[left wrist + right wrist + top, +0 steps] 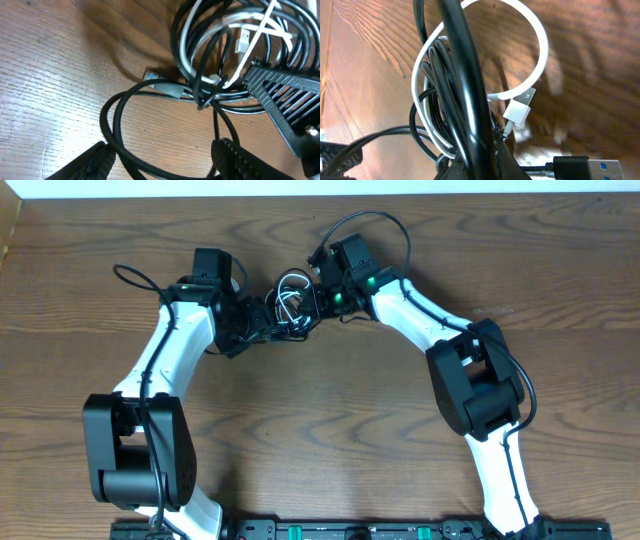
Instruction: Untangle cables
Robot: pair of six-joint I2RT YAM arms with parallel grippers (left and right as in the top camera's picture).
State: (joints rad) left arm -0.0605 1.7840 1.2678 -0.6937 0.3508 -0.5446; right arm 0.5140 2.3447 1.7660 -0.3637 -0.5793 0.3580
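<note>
The left claw (162,148) stands wide around a black loop of the tangled cables (290,300). Just right of it, the right claw (480,167) pinches them tight.

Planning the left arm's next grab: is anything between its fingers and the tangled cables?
Nothing visible blocks them. A black cable loop lies between the open left fingers; the right fingers sit in the cables beyond.

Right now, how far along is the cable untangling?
Nothing looks freed yet: the white cable is threaded through the black coils in one knot. In hand: the right tool pinches a black cable; the left tool stands open around a black loop. Left: separating every cable.
</note>
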